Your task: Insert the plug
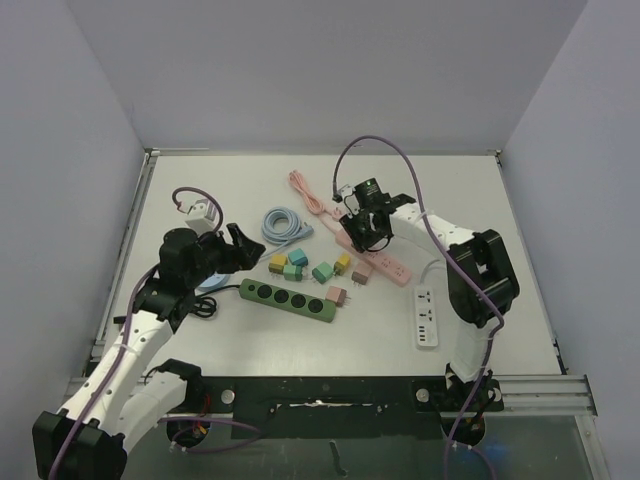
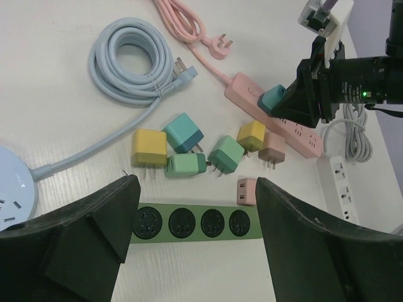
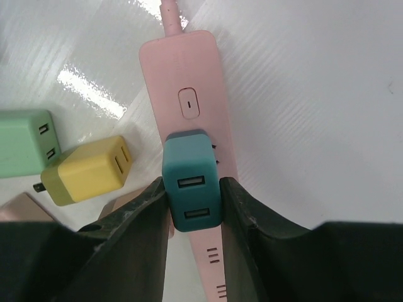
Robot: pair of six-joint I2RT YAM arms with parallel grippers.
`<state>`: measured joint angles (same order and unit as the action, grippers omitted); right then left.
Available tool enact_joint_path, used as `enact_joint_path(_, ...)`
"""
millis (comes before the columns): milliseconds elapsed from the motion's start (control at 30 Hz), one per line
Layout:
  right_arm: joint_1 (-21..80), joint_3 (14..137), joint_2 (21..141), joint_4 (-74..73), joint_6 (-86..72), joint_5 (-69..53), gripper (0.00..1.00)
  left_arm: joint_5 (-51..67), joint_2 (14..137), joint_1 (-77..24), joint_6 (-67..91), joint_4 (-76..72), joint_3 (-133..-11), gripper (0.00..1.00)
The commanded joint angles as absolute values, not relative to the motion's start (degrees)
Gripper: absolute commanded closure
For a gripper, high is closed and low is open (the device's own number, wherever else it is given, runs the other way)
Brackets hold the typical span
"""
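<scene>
Teal plug: gripped by its two sides and standing on the pink power strip, at 6 o'clock of the switch in the right wrist view. Its USB face is up and its prongs are hidden, so I cannot tell whether it is seated.
Left gripper: jaws wide and holding nothing. It hovers near 9 o'clock of the table in the top view, over the green power strip.
Blue cable coil: lies at 11 o'clock of the loose adapters, out of the way.
Loose adapters: they lie scattered between the green and pink strips. The yellow adapter lies just at 9 o'clock of the held plug.
Right gripper: jaws narrow, clamped on the plug.
White power strip: at 5 o'clock of the pink one and apart from it.
Step in hand: most likely pressing the plug into the first socket after the switch.
Doing it well: the plug seems to sit slightly toward the strip's 9 o'clock edge, so centre it over the socket first. Keep its body square to the strip and push straight down without twisting. The strip lies loose on the table and may slide or tip, so press gently. Release only when the plug's base sits flush with the strip.
</scene>
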<state>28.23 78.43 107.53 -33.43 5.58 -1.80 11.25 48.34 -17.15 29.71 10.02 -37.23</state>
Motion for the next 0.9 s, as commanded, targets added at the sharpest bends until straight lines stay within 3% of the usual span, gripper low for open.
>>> enact_joint_path(0, 26.17, 80.95, 110.32, -15.94, 0.48, 5.3, 1.0, 13.45, 49.86, -17.11, 30.4, 6.01, -38.01, 0.27)
enact_joint_path(67, 26.12, 80.88, 109.43, -16.14, -0.22, 4.47, 0.93, 13.76, 51.01, -17.06, 31.02, 5.66, -38.05, 0.27)
enact_joint_path(200, 26.02, 79.14, 106.17, -16.26, -2.51, 3.17, 0.54, 14.15, 53.79, -17.24, 32.21, 5.23, -38.44, 0.27)
enact_joint_path(333, 25.44, 76.66, 100.53, -16.64, -5.63, 2.32, 0.4, 14.11, 57.29, -18.68, 33.23, 4.32, -39.2, 0.27)
enact_joint_path(567, 23.51, 66.04, 85.98, -15.28, -17.45, 0.89, 0.34, 8.01, 67.48, -29.76, 32.4, 1.33, -44.08, 0.28)
enact_joint_path(867, 20.55, 44.79, 65.89, -13.87, -34.47, 3.06, 0.37, 7.59, 91.99, -39.46, 27.53, -0.24, -61.74, 0.36)
